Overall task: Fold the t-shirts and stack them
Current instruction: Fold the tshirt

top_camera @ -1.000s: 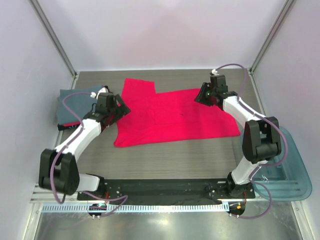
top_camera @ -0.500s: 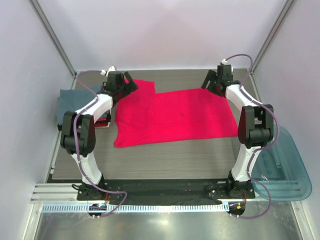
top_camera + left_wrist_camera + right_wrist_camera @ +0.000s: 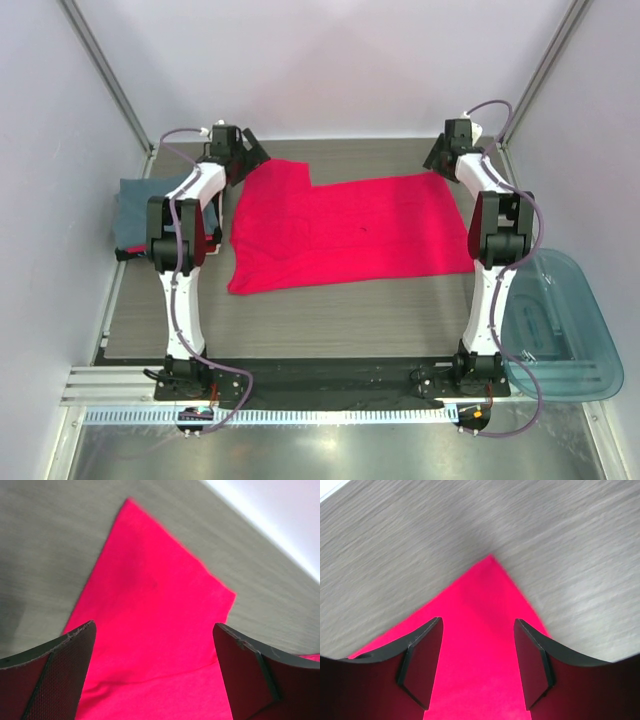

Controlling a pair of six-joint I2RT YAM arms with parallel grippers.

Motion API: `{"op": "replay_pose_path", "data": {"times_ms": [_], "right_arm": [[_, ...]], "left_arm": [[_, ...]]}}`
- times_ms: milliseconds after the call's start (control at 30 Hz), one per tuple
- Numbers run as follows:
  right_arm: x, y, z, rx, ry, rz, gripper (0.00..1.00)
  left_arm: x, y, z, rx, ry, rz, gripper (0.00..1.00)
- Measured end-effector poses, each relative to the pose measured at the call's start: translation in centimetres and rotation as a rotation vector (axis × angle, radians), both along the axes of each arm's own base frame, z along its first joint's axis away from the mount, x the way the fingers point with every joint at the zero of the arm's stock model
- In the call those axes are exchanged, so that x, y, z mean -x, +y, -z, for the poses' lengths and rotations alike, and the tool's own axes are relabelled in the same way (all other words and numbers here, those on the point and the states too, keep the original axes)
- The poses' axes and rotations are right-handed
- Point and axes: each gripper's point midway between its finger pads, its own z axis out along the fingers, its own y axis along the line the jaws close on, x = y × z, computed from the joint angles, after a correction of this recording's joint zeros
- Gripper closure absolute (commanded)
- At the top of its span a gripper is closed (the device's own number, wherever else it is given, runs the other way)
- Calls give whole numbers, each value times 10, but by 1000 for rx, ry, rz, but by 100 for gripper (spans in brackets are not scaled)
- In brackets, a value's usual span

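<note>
Reaching farther back now, left claw (image 3: pixel 154 629) and right claw (image 3: pixel 477 622) hang released above the flat red-pink t-shirt (image 3: pixel 350 230).

Your left arm (image 3: pixel 178 262) and right arm (image 3: pixel 492 250) stretch straight up the frame. The left gripper (image 3: pixel 248 155) gapes wide, the right gripper (image 3: pixel 438 158) stands parted, and both are empty.

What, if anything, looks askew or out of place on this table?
Nothing is spilled or damaged. The red-pink t-shirt lies spread but not square: its left part is wrinkled and its near left corner juts out. At the left edge, red cloth peeks out from under the folded blue-grey t-shirt.
</note>
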Motion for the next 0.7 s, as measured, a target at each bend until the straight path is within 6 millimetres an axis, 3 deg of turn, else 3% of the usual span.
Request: {"op": "replay_pose_path", "data": {"times_ms": [133,300,467,700], "right_arm": [[-18,-10,10,24,10,23,36],[-27,-16,24,53,28,28,36],[-31,-17,38,66,54,19,37],[-42,-17,47,72,63,4,51]], "left_arm": [[-22,-5,-16,-11,-51,15,1],[-34,-5,-25,-20,-83,12,1],[-38,-1,-7,-35,-64,-6,4],[-39,4,22,-61,-24,-24,4]]}}
